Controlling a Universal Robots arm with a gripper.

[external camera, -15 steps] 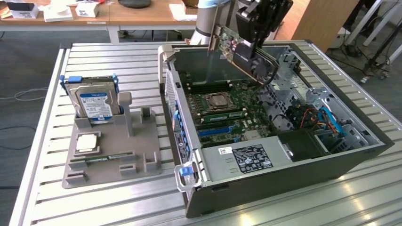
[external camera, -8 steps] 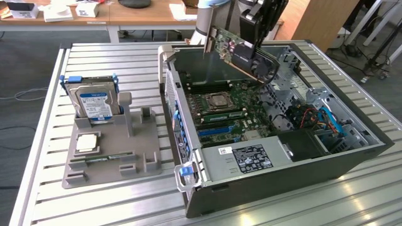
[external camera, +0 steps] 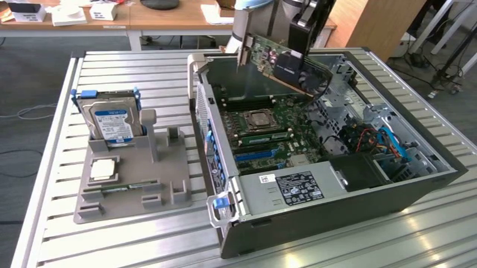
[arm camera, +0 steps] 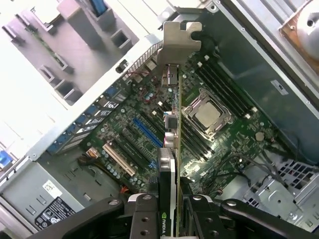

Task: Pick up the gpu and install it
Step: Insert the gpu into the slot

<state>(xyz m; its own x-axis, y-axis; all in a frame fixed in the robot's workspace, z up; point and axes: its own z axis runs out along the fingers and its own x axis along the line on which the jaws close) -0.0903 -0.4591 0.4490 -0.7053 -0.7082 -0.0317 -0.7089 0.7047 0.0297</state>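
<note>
**Exterior view**
- Progress: pick-up done. The gpu [external camera: 280, 64] is off the worktop [external camera: 111, 240] and hangs tilted above the far end of the open computer case [external camera: 387, 190]. It is clear of the motherboard [external camera: 276, 139], so installation is not yet done.
- Gripper [external camera: 298, 47]: comes down from above, jaws closed narrowly on the gpu.
- Computer case, lying on its side with the panel off, holds:
  - the motherboard with its CPU socket [external camera: 257, 119]
  - blue expansion slots [external camera: 257, 155]
  - a power supply [external camera: 294, 187] at the near end
  - loose cables [external camera: 380, 142] towards the exterior view's right
- Grey parts holder [external camera: 160, 167], beside the case on the exterior view's left, holds:
  - a hard drive [external camera: 113, 124] standing upright in its far pocket
  - a square processor [external camera: 103, 169] lying flat
  - a narrow RAM stick [external camera: 123, 190] near its front
  - several pockets with nothing in them

**Wrist view**
- The gpu [arm camera: 172, 149] is seen edge-on, gripped on both faces between the jaws of the gripper [arm camera: 172, 209]. Its metal bracket [arm camera: 182, 37] points away, towards the case's rear wall.
- Below it lies the motherboard. The card's edge runs at a clear angle to a long blue slot [arm camera: 147, 132] and hangs above and just beside it, not seated in any slot.
- Left to do, as judged: line the card up with a slot and press it home.
</note>
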